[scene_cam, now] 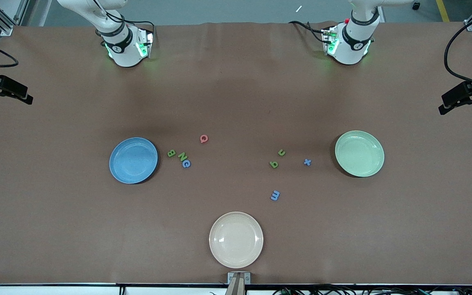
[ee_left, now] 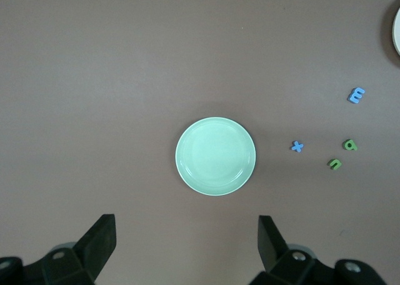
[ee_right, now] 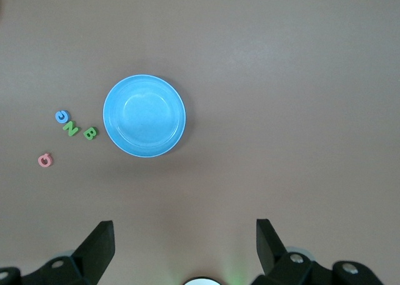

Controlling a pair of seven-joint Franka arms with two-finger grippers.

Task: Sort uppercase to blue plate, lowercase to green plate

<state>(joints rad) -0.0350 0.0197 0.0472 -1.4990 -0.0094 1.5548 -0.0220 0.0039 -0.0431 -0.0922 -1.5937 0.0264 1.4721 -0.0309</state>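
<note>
Nothing has been sorted yet: both target plates are bare and all eight letters lie on the brown bench (scene_cam: 236, 82).

In the front view the blue plate (scene_cam: 133, 160) sits at centre-left of the frame. Just beside it is a cluster of capitals: green B (scene_cam: 171, 153), green N (scene_cam: 182, 156) and a blue C or G (scene_cam: 186, 164), with the pinkish-red Q (scene_cam: 204, 139) a little higher. The green plate (scene_cam: 359, 153) sits at centre-right. Between it and the frame's middle lie the lowercase letters: green u (scene_cam: 281, 153), green q (scene_cam: 274, 164), blue x (scene_cam: 307, 162), and blue m (scene_cam: 275, 195) lower down. A cream plate (scene_cam: 236, 239) sits at bottom centre and is no target.

The left pincer (ee_left: 186, 241) hangs high over the green plate, its fingers spread wide and holding nothing. The right pincer (ee_right: 184, 244) hangs likewise over the blue plate, wide open and empty.

The step in hand looks like the first pick. The letters are flat and tiny, so the next move probably calls for a straight descent and a narrow pinch across one letter. The packed B, N and C or G risk being nudged together.
</note>
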